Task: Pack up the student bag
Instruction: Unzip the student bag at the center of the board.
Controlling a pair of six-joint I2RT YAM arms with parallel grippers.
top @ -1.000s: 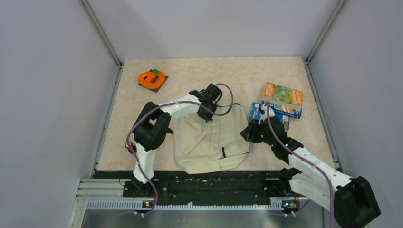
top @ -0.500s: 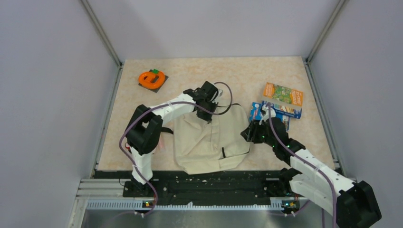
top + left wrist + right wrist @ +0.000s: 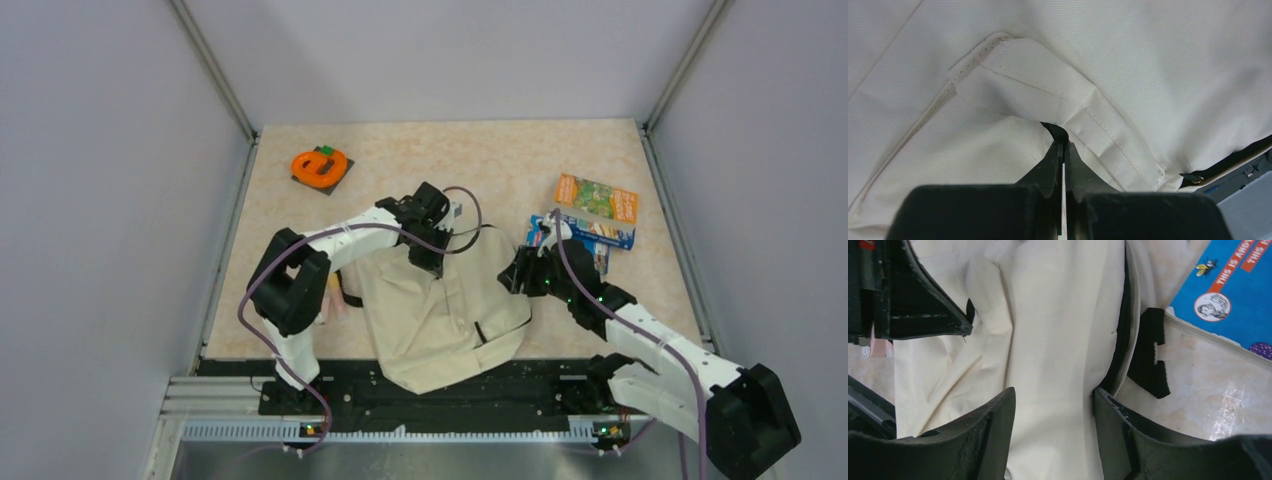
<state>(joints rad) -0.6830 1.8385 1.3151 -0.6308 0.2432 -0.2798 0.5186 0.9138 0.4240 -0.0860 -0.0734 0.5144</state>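
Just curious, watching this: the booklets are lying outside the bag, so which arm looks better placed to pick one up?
Probably the right. The right gripper is open, right beside the blue booklet; the left gripper is shut on the student bag fabric, farther away.

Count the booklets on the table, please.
3, overlapping at the right: orange booklet farthest, blue booklet under it, second blue booklet beside the bag. Others may hide beneath.

Upper left of the desk [image 3: 500, 160] there's an orange ring-shaped thing [image 3: 320, 165] with a little green bit on it, sitting on a dark square pad [image 3: 327, 186]. Over on the right an orange booklet [image 3: 597, 197] lies against some blue booklets [image 3: 618, 238] just below it. The right wrist view has a blue cover in its upper right corner, with a cartoon face and orange banners.
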